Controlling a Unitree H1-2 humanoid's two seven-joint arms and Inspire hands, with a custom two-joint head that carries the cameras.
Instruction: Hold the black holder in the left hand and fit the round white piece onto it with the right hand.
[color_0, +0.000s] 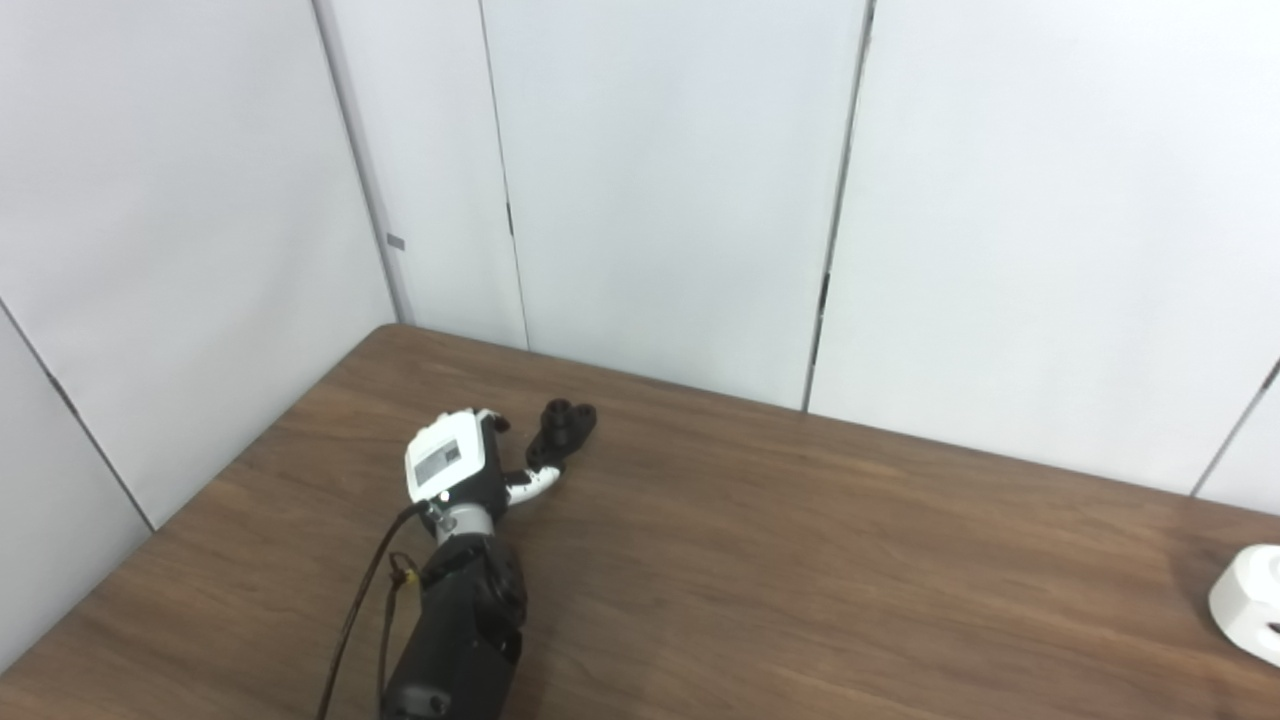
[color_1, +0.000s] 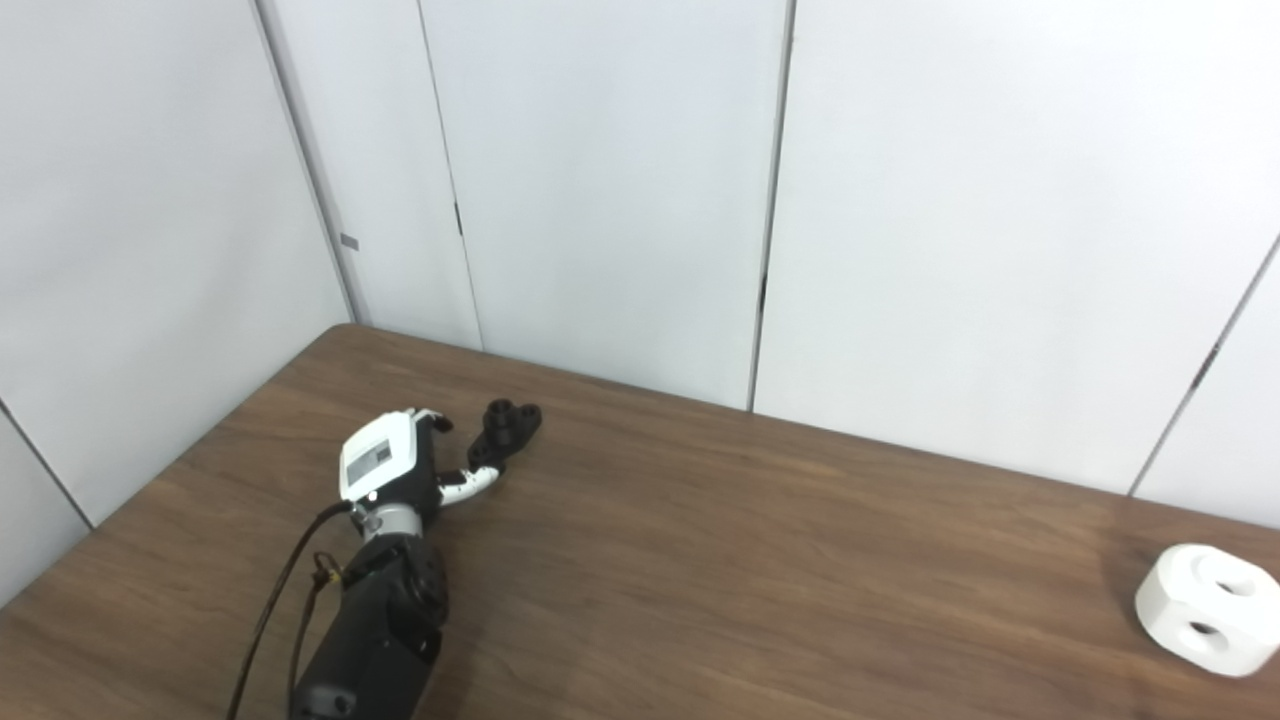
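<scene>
Left hand (color_0: 455, 468): over the far left part of the tabletop, back of hand facing up, white cover plate on top; arm in from the bottom edge with a dark cable along its left side.
Left hand state: thumb (color_0: 530, 485) stretched out to the right, tip touching or just under the black holder; other fingers curled ahead and mostly hidden behind the hand; open, not closed on the holder, only beside it.
Black holder (color_1: 505, 428): just ahead and to the right of the left hand, at the thumb tip; small, dark, with round sockets on top; resting on the tabletop.
Round white piece (color_1: 1205, 608): well apart, far to the right of the left hand, near the right edge; lying on the tabletop, two dark holes visible, nothing touching it; cut by the frame edge in the left eye view.
Right hand: out of view.
Tabletop (color_0: 800, 560): dark brown wood grain.
Wall panels (color_0: 660, 180): pale, behind the tabletop's far edges.
</scene>
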